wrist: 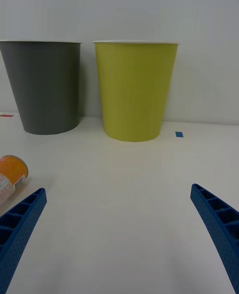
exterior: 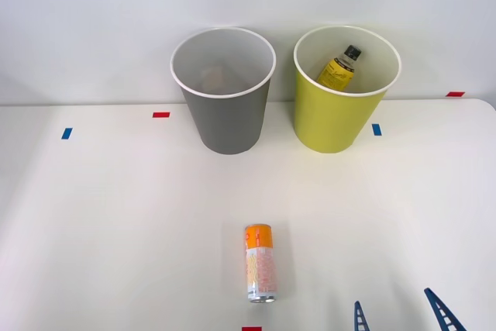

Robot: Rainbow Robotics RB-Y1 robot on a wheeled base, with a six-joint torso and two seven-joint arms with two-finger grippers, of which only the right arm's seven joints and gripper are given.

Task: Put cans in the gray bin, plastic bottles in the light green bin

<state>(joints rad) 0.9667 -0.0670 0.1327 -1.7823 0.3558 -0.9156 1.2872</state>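
Bottom centre of the front view, the orange can (exterior: 260, 263) lies flat on the table (exterior: 116, 215), left of the right gripper (exterior: 401, 312), apart from it. Gripper wide open, empty. Bottle (exterior: 340, 67) inside green bin (exterior: 335, 118); gray bin (exterior: 225, 118) beside it.

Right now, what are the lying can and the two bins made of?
The orange-topped can looks like metal: its end is shiny silver. The gray bin and light green bin look like matte plastic or coated paper, smooth, with thin white rims; I can't tell which.
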